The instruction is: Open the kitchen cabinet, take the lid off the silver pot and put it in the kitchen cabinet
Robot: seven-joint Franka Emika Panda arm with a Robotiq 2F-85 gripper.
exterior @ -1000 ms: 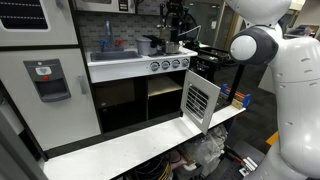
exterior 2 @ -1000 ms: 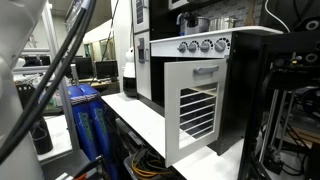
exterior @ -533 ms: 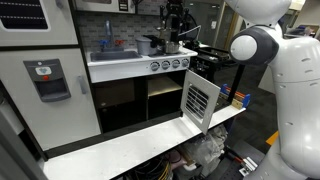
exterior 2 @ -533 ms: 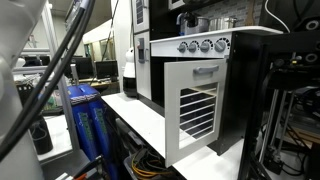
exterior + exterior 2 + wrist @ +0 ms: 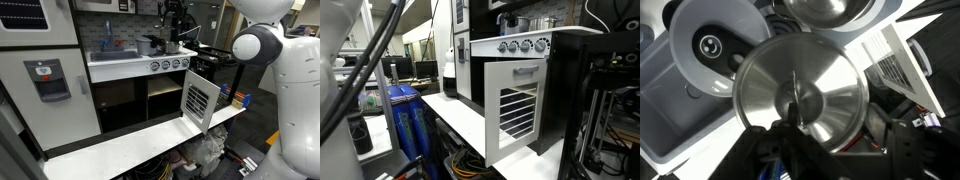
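Tool [image 5: 792,122] looks pinched in on the lid [image 5: 805,85] at its centre knob | lid rides flat, clear of the silver pot [image 5: 825,8], above the stove-top surface [image 5: 120,64] | kitchen cabinet [image 5: 165,100] sits well below the tool, slatted door [image 5: 202,100] swung wide | call: come out past the front edge, drop, push in.

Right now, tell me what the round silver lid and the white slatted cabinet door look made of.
The round silver lid: apparently polished metal, since it shows bright reflections. The white slatted cabinet door: matte white, perhaps painted wood or plastic; no grain shows.
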